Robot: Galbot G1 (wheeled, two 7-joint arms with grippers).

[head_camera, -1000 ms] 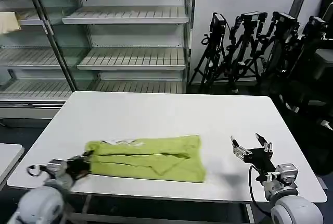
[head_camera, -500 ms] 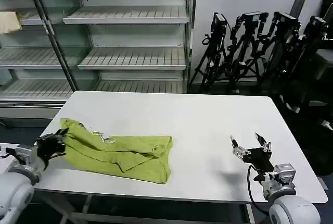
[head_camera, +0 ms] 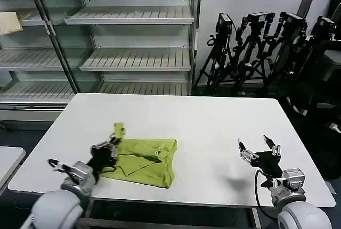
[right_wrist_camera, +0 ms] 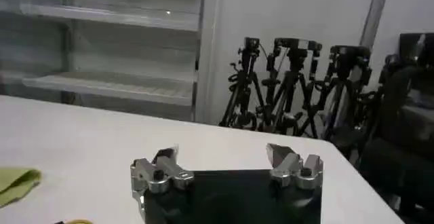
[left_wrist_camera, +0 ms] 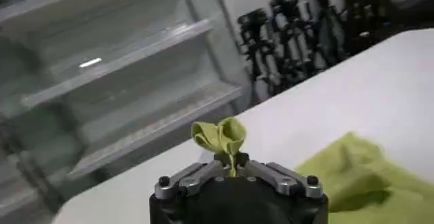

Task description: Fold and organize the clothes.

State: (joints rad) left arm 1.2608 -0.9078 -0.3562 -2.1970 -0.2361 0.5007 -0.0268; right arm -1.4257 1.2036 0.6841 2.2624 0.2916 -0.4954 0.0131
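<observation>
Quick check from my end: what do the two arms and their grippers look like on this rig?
Both arms have rounded pale grey-white shells near the body, ending in black wrist sections with silver metal parts. The left gripper and the right gripper are black with silver finger mounts fixed by dark screws, clearest in the wrist views. A thin black cable loops beside each wrist.

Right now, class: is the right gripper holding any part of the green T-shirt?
No: the right gripper hovers with fingers open, apart from the T-shirt.
</observation>
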